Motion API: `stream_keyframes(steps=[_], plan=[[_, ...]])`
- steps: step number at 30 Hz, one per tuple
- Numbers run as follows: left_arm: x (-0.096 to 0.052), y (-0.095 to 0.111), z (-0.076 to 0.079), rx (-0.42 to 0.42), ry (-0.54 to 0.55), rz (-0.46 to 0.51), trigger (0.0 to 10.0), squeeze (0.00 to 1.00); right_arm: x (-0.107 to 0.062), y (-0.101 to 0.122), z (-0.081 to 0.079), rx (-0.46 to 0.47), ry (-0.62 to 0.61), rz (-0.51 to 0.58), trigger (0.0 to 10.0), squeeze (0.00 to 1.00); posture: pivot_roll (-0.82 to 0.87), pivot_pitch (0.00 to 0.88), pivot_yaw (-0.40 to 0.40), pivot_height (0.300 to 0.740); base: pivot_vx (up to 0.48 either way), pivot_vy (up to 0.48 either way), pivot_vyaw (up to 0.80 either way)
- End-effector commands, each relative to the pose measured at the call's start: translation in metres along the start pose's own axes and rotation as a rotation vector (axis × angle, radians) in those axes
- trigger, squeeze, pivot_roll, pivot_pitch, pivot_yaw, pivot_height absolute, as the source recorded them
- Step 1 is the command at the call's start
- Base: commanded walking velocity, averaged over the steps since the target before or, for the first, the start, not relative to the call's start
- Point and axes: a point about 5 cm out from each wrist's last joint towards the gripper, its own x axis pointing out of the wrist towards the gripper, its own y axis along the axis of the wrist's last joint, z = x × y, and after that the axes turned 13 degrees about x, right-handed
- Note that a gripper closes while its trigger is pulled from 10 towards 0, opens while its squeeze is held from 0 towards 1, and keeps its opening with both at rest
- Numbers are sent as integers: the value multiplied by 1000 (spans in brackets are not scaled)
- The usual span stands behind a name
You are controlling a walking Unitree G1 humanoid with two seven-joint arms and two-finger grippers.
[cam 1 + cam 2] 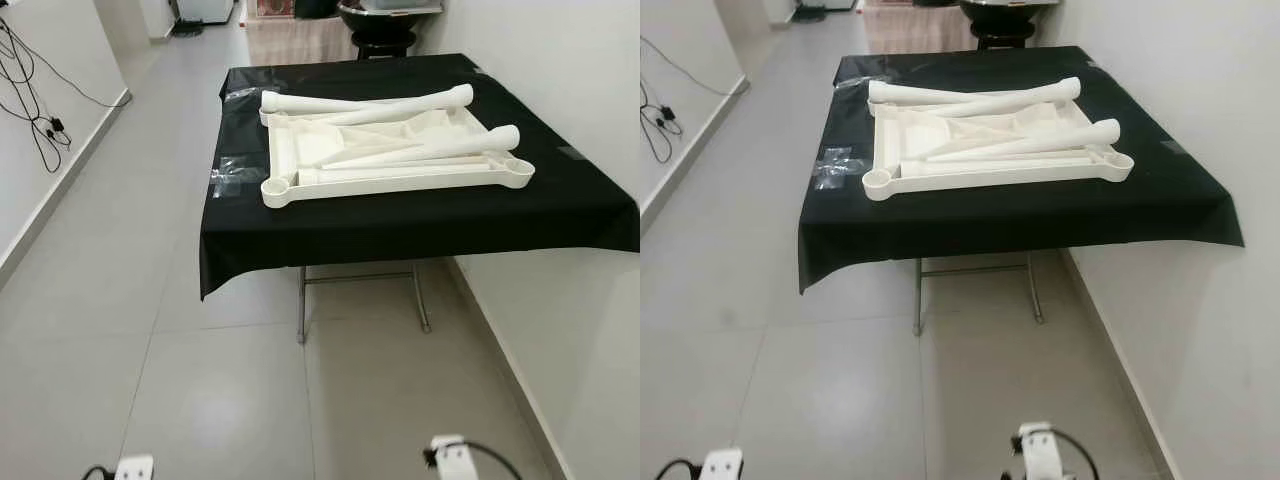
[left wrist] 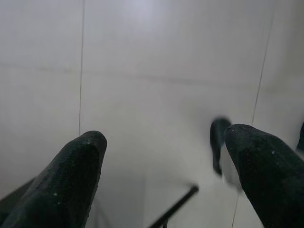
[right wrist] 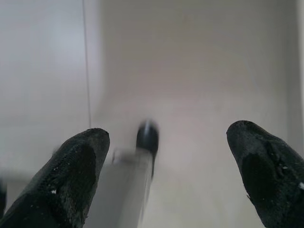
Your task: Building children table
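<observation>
A cream plastic children's tabletop (image 1: 395, 160) lies upside down on a black-covered table (image 1: 400, 225) ahead of me. Several cream legs rest loose across it, one along the far edge (image 1: 365, 102) and one slanting toward the right corner (image 1: 430, 152). Round leg sockets show at its near left corner (image 1: 275, 188) and near right corner (image 1: 518, 170). Both arms hang low over the floor, well short of the table. My left gripper (image 2: 164, 156) is open with grey tile between its fingers. My right gripper (image 3: 166, 152) is also open and holds nothing.
The table stands against a white wall (image 1: 590, 90) on the right, on a folding metal frame (image 1: 360, 280). Grey tiled floor (image 1: 130, 300) spreads to the left and front. Black cables (image 1: 35, 90) hang on the left wall. A black stool (image 1: 385, 25) stands beyond the table.
</observation>
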Motion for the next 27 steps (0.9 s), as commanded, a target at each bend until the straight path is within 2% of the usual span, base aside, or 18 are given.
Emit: stream_keyframes(steps=[1,2,3,4,5,6,9,10,11,12,14,16,18,20,21,23,25,27], plan=[[1,35,-14,24,33,145,10000,0,1,22,-4,-60,1,106,10000,0,-36,92,41,740,0,0,0],[0,59,-18,41,38,244,10000,0,2,37,-4,-201,-33,171,10000,0,-35,78,40,740,0,0,0],[0,59,-18,41,38,244,10000,0,2,37,-4,-201,-33,171,10000,0,-35,78,40,740,0,0,0],[-1,74,-20,52,40,306,10000,0,1,47,-4,-299,-56,214,10000,0,-35,78,40,740,0,0,0],[-5,98,-19,77,28,417,10000,0,0,68,1,-257,-81,285,10000,0,-36,57,45,740,0,0,0],[-5,98,-19,77,28,417,10000,0,0,68,1,-257,-81,285,10000,0,-36,57,45,740,0,0,0],[-24,160,-7,138,-1,711,10000,0,-9,128,-1,-26,-14,493,10000,0,-47,16,66,740,0,0,0],[-24,160,-7,138,-1,711,10000,0,-9,128,-1,-26,-14,493,10000,0,-47,16,66,740,0,0,0],[-31,174,-1,157,-2,783,10000,0,-14,146,-8,-3,29,568,10000,0,-53,5,73,740,0,0,0],[-31,174,-1,157,-2,783,10000,0,-14,146,-8,-3,29,568,10000,0,-53,5,73,740,0,0,0],[-41,185,11,177,-44,859,10000,0,-22,166,-21,-19,81,670,10000,0,-62,0,77,740,0,0,0],[-61,196,34,205,-155,985,10000,0,-38,193,-47,-51,166,822,10000,0,-82,1,82,740,0,0,0],[-61,196,34,205,-155,985,10000,0,-38,193,-47,-51,166,822,10000,0,-82,1,82,740,0,0,0],[-73,191,59,180,-281,1031,10000,0,-50,201,-75,-39,271,898,10000,0,-77,0,65,740,0,0,0],[-73,191,59,180,-281,1031,10000,0,-50,201,-75,-39,271,898,10000,0,-77,0,65,740,0,0,0],[-80,182,75,177,-335,1047,10000,0,-60,201,-94,-35,375,927,10000,0,-68,0,50,740,0,0,0],[-81,179,79,179,-339,1048,10000,0,-63,200,-99,-45,410,934,10000,0,-68,0,50,740,0,0,0],[-82,179,73,108,-270,1038,10000,0,-67,194,-106,-42,473,931,10000,0,-77,0,43,740,0,0,0]])
